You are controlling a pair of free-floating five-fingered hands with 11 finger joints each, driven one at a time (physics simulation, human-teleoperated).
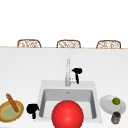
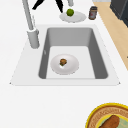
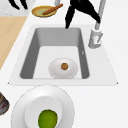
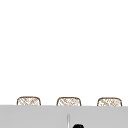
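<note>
My right hand (image 1: 77, 73) hangs just right of the faucet (image 1: 67, 72) over the sink's back rim, fingers pointing down, open and holding nothing. It also appears beside the faucet (image 3: 98, 30) as a hand (image 3: 81, 10) in the right side view, and its top (image 4: 78, 126) shows in the upper view. My left hand (image 1: 32, 109) floats over the counter at the sink's front left corner, fingers relaxed, next to a yellow-green bowl (image 1: 7, 113) with a brown stick-like food (image 1: 12, 102). In the basin lies a white plate (image 3: 56, 71) with a small brown morsel (image 3: 64, 66).
A large red sphere (image 1: 67, 115) covers the sink's front in the front view. Right of the sink (image 1: 41, 100) stands a white plate (image 1: 107, 106) with a lime (image 1: 116, 101), and a dark jar (image 1: 115, 117) beside it. Three wicker chairs (image 1: 68, 44) line the counter's far edge.
</note>
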